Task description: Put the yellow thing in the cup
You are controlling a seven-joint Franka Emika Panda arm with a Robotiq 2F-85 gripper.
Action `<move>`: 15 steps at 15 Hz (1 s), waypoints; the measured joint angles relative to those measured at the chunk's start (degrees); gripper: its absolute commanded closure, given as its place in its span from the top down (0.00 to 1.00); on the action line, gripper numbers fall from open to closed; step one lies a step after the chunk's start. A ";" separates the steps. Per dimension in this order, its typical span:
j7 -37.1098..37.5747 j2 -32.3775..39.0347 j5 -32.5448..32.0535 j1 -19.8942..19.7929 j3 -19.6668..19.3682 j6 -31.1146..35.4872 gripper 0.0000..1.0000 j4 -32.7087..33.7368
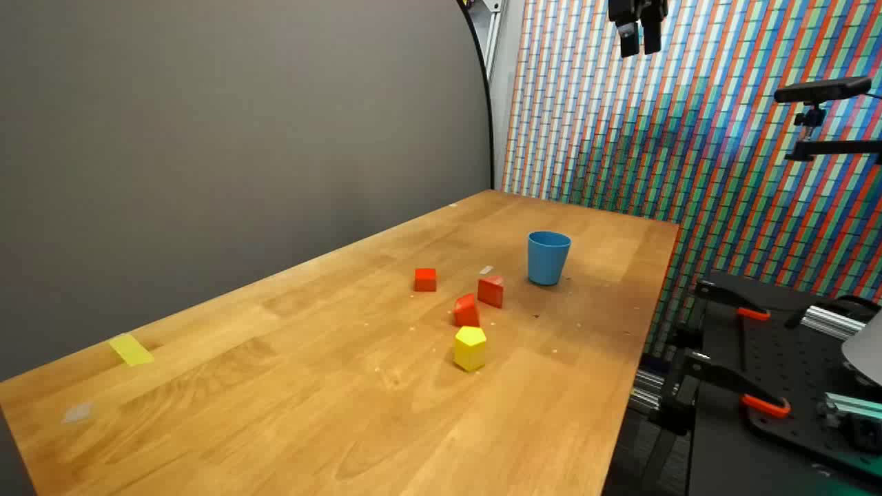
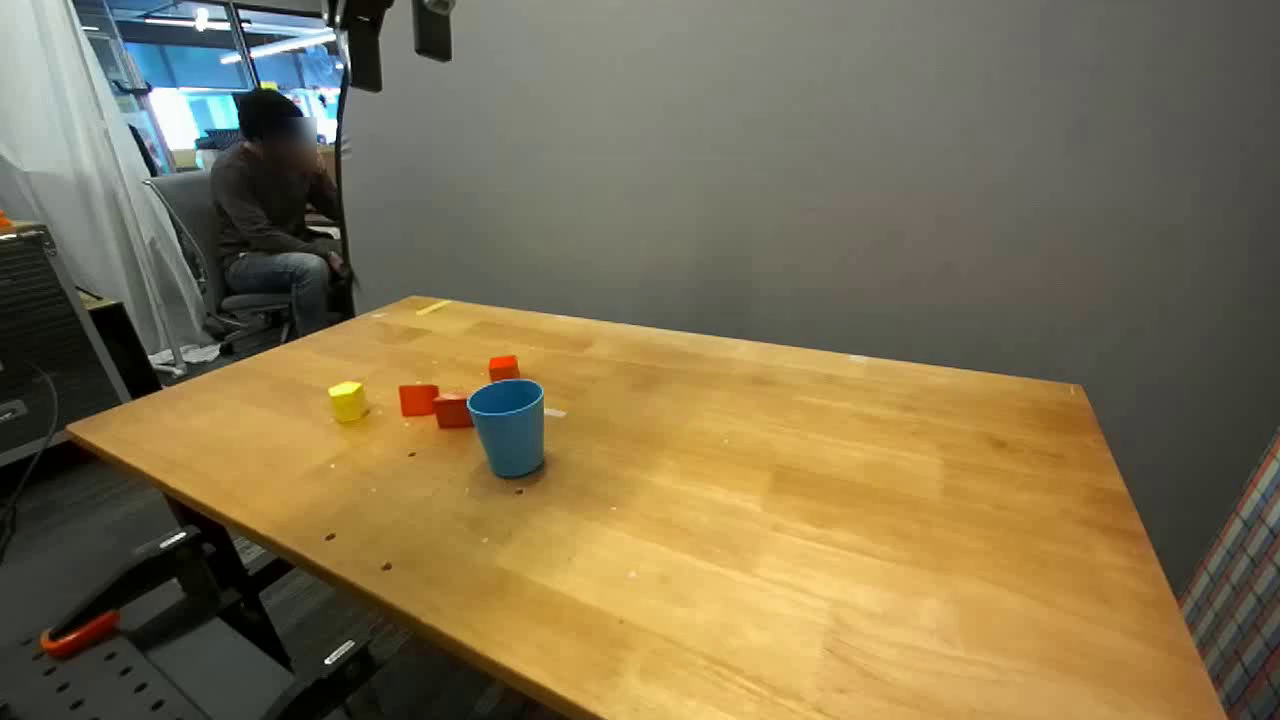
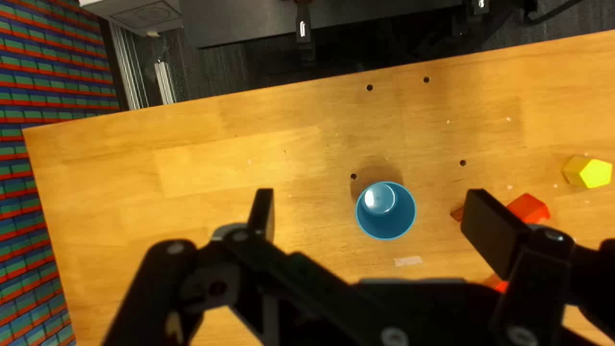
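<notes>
At the left of your wrist view, the table (image 3: 120, 158) has its short edge, running beside a tiled panel (image 3: 53, 96) in red, green and blue; from the corner the long edge climbs rightward, facing a dark stand (image 3: 240, 21). Between the short edge and the blue cup (image 3: 387, 223) you have a broad stretch of wood to travel over. The cup stands upright, well in from the long edge, and shows between your fingers (image 3: 495, 230), which are wide apart. In both exterior views your gripper (image 2: 399, 70) hangs well above the table. Right of the cup come the red blocks (image 3: 528, 209), partly hidden by a finger. Furthest right is your yellow block (image 3: 596, 173), on the wood past the red ones, well apart from the cup, with a band of table between it and the long edge. It's a chunky five-sided prism standing on end, its flat pentagon top bright, its sides a shade deeper.
</notes>
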 measured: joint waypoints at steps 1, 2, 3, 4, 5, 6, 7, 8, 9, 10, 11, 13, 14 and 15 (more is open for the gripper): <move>0.00 0.00 0.00 0.00 0.00 0.02 1.00 0.13; 0.00 -0.03 0.00 0.00 0.00 0.02 1.00 0.34; 0.00 -0.08 0.00 0.00 0.00 0.02 1.00 0.47; 0.00 -0.09 0.00 0.00 0.00 0.02 1.00 0.54; 0.00 -0.09 0.00 0.00 0.00 0.02 1.00 0.54; 0.00 -0.09 0.00 0.00 0.00 0.02 1.00 0.54; 0.00 -0.06 0.00 0.01 0.00 0.02 1.00 0.46; -0.12 0.00 0.73 0.04 -0.16 0.18 1.00 0.31; -0.16 0.28 2.35 0.12 -0.33 1.27 1.00 0.14; -0.23 0.96 4.22 0.41 -0.35 3.12 1.00 -0.09; -0.23 2.17 6.11 1.05 -0.16 5.44 1.00 -0.32; -0.29 6.05 9.54 3.27 0.98 10.08 1.00 -0.51; -0.29 8.53 10.85 4.59 1.91 12.33 1.00 -0.48; -0.29 11.12 11.73 5.84 2.96 14.60 1.00 -0.42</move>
